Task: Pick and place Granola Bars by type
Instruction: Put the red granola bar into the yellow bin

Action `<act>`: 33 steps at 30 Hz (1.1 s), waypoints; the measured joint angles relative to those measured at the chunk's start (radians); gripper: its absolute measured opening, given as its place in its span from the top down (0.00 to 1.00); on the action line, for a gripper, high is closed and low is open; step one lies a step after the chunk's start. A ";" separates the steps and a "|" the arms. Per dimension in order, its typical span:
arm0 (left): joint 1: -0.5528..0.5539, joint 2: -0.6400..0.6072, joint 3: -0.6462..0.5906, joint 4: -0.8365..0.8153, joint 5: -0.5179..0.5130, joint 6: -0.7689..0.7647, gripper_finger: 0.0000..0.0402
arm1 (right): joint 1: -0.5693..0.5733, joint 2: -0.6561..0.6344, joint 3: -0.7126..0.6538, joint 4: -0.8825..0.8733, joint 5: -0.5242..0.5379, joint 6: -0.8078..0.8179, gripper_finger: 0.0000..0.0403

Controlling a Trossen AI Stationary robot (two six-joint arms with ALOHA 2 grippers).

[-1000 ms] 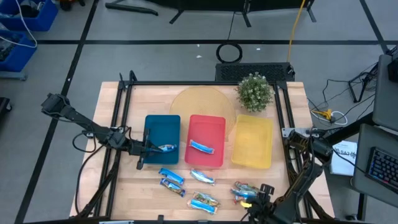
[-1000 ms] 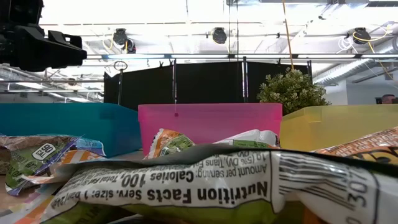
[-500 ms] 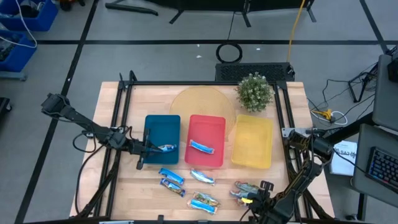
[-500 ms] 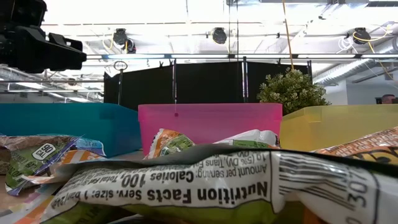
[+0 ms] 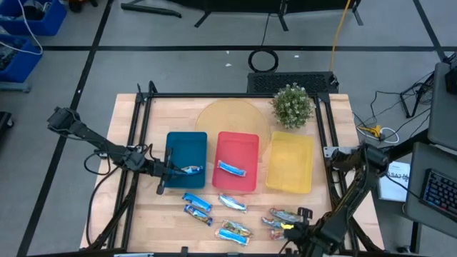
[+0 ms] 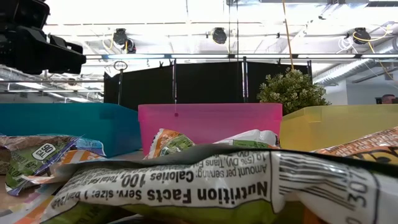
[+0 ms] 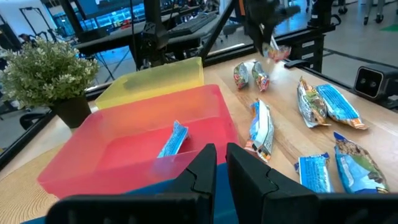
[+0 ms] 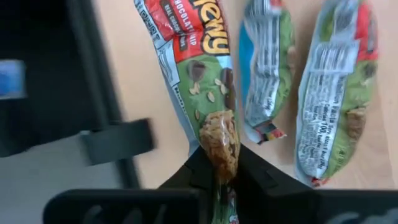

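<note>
Several foil-wrapped granola bars lie on the wooden table near its front edge, among them one (image 5: 196,202), one (image 5: 233,203) and one (image 5: 235,231). One bar (image 5: 191,170) lies in the blue tray (image 5: 182,146) and another (image 5: 230,169) in the red tray (image 5: 239,146). The yellow tray (image 5: 289,160) holds none. My right gripper (image 8: 219,180) is at the near right (image 5: 289,228), shut on a red-and-green bar (image 8: 208,93). My left gripper (image 7: 221,163) hovers over the blue tray's near left part, fingers shut with nothing showing between them. My right gripper pinches one end of the red-and-green bar (image 8: 221,152) between its two fingers, coming from above and pointing down. The bar hangs below the fingers, and in the left wrist view (image 7: 277,53) it is clear of the table.
Two more bars (image 8: 267,68) (image 8: 339,87) lie on the table just below the held one. A potted plant (image 5: 293,105) and a round wooden board (image 5: 228,118) stand behind the trays. Black frame rails run along both table sides. Bar wrappers (image 6: 186,186) fill the low view's foreground.
My right arm has shifted a little over the near right bars, its elbow swinging toward the table's right edge. The gripper has closed on its bar.
</note>
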State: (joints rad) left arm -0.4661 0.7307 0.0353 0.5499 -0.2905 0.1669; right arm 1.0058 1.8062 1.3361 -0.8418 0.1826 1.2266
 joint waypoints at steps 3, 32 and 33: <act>0.000 0.000 0.000 0.000 0.000 -0.013 0.88 | -0.013 -0.076 0.002 -0.021 0.076 -0.093 0.94; 0.000 0.000 0.000 0.029 -0.084 -0.012 0.88 | -0.679 -0.467 -0.691 0.092 0.019 -0.580 0.90; 0.000 0.000 0.000 0.029 -0.084 -0.013 0.88 | -0.685 -0.467 -0.692 0.092 0.010 -0.582 0.89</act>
State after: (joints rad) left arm -0.4664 0.7307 0.0357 0.5789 -0.3743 0.1542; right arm 0.3208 1.3392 0.6441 -0.7500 0.1923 0.6445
